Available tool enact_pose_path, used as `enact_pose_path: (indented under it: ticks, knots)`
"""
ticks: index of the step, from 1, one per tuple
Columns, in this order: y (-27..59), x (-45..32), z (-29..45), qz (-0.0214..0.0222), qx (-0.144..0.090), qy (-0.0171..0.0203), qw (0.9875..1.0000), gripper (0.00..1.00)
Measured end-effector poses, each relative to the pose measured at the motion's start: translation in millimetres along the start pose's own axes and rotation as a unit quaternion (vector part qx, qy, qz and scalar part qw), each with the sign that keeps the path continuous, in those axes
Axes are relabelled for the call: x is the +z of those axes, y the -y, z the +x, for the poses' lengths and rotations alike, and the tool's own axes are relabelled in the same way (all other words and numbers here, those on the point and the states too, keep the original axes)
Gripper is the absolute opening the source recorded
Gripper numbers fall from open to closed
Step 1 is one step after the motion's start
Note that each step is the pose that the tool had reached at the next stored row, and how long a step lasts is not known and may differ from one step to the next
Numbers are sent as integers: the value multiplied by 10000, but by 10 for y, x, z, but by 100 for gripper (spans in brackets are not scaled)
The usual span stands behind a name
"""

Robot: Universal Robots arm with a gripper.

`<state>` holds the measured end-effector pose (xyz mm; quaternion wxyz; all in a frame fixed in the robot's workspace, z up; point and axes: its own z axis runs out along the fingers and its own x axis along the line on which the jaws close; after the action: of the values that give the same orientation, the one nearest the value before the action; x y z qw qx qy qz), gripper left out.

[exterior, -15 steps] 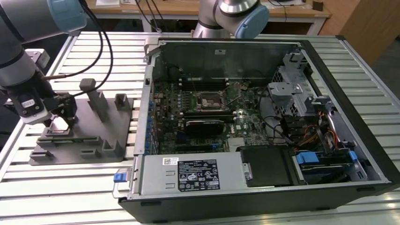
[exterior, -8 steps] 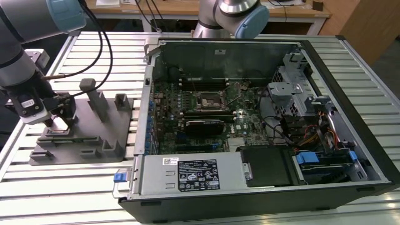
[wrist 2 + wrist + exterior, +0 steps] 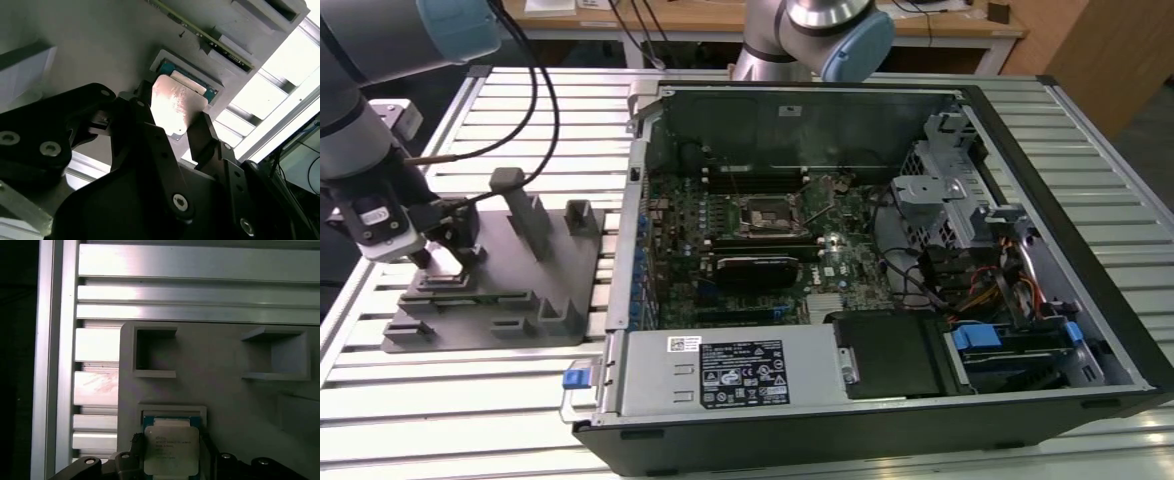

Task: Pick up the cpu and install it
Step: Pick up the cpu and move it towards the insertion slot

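Observation:
The cpu [image 3: 176, 102] [image 3: 171, 452] is a small silvery square chip sitting just over a shallow square recess [image 3: 172, 410] of the grey plastic fixture [image 3: 520, 295] [image 3: 220, 350]. My gripper [image 3: 438, 262] [image 3: 172, 116] [image 3: 171, 444] stands low over that fixture at the exterior view's left. Its two black fingers [image 3: 202, 132] press against opposite sides of the chip, so it is shut on the cpu. The black socket frame [image 3: 765, 212] lies in the middle of the motherboard inside the open computer case [image 3: 1067, 250].
Upright grey blocks [image 3: 520, 205] rise from the fixture close to the gripper. The case wall [image 3: 636, 210] stands between fixture and motherboard. A power supply [image 3: 720, 372], cables [image 3: 947, 275] and a drive cage [image 3: 947, 190] crowd the case. The slatted aluminium table [image 3: 467, 400] surrounds everything.

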<state>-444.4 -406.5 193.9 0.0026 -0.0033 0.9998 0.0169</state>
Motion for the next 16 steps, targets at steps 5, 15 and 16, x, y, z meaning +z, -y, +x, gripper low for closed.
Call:
enact_pose_path:
  ticks: [5,15,16]
  knots:
    - [-3,-68,-1,-1,0,1,10000,53]
    - [-3,-92,0,0,0,-1,10000,53]
    - [-3,-101,0,-1,0,0,10000,53]
